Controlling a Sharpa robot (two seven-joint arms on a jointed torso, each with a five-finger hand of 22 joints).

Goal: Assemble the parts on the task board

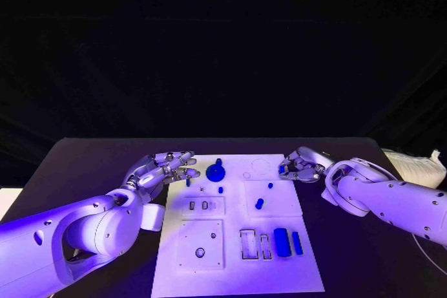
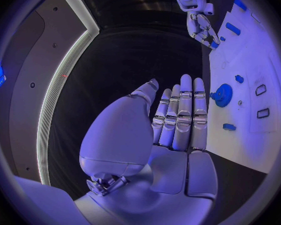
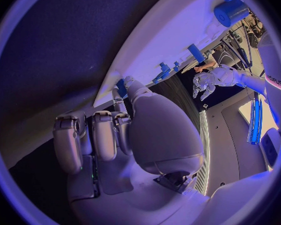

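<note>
The task board (image 1: pixel 280 272) looks like a smooth, matt sheet of hard plastic, its recesses cut with clean edges. The parts, such as the round gear-like piece (image 1: pixel 216 173) and the long block (image 1: pixel 281 242), appear as solid plastic with a slight sheen. The counter (image 1: pixel 93 162) is dull and dark, with no glare on it. Both arms wear glossy moulded plastic shells that catch the light. The left hand (image 1: pixel 166 169) and right hand (image 1: pixel 301 164) show a satin, metallic finish on their fingers (image 2: pixel 184 110), smooth and segmented.
</note>
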